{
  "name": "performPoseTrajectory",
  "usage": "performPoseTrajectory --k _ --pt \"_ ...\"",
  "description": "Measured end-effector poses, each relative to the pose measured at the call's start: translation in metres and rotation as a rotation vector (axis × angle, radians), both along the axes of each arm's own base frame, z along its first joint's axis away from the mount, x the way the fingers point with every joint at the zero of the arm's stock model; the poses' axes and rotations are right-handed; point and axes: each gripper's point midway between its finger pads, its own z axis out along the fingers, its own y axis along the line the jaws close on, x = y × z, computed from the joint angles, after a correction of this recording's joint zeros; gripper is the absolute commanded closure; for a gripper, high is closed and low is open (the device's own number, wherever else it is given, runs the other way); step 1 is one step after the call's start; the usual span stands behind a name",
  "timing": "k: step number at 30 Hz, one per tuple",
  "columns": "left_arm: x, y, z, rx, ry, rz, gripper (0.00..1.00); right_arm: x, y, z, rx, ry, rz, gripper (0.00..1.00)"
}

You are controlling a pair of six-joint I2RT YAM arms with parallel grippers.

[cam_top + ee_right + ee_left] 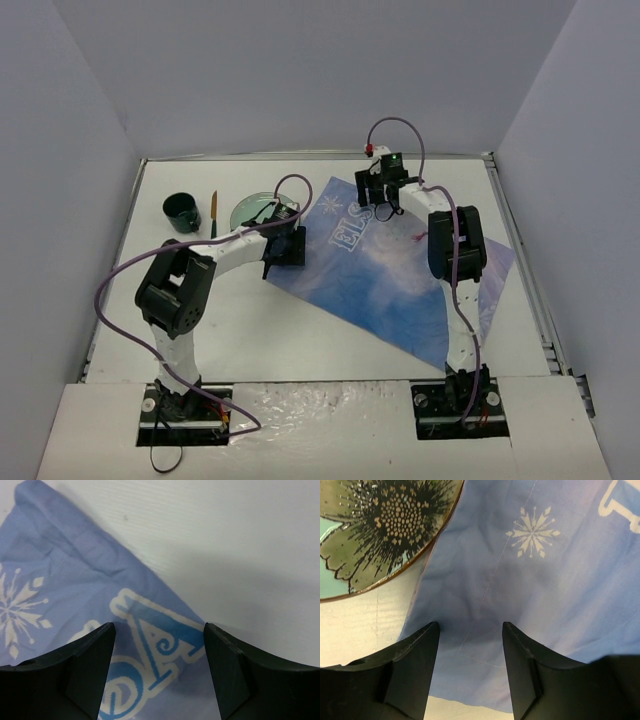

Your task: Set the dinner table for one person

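The dinner table (pixel 250 320) is a white tabletop with a metal rim. A blue Elsa-print placemat (pixel 400 270) lies skewed on its middle right. My left gripper (pixel 278 262) is open just above the mat's left corner; the left wrist view shows its jaws (pixel 470 625) apart over blue cloth (pixel 545 590), with bare table (pixel 365 630) beside it. A flower-print plate (pixel 250 208) lies just beyond, partly hidden by the arm, and shows in the left wrist view (pixel 380 525). My right gripper (pixel 384 208) is open over the mat's far edge; its jaws (pixel 159 626) straddle the printed letters (pixel 65 580) beside the table (pixel 225 540).
A dark green cup (pixel 182 212) stands at the far left. A slim utensil (pixel 213 215) lies between the cup and the plate. Grey walls enclose the table on three sides. The mat's right corner reaches close to the table's right rim (pixel 525 270).
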Motion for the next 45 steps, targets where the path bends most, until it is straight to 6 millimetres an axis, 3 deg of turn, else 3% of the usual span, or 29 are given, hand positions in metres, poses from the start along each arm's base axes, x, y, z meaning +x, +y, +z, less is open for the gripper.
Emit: performPoseTrajectory --k 12,28,40,43,45 --pt "0.028 -0.013 0.001 -0.006 -0.038 0.011 0.51 0.016 -0.079 -0.001 -0.050 -0.006 -0.185 0.32" --pt "0.060 -0.023 0.003 -0.021 -0.068 0.018 0.50 0.028 -0.112 0.001 -0.115 -0.008 -0.277 0.32" --pt "0.064 -0.020 0.009 -0.050 -0.045 0.020 0.42 0.033 -0.110 0.011 -0.106 -0.007 -0.273 0.30" --pt "0.056 -0.022 0.010 -0.041 -0.011 0.004 0.37 0.032 -0.110 0.027 -0.097 -0.021 -0.279 0.26" --pt "0.050 -0.023 0.013 -0.032 0.010 -0.010 0.36 0.031 -0.109 0.046 -0.078 -0.039 -0.293 0.12"
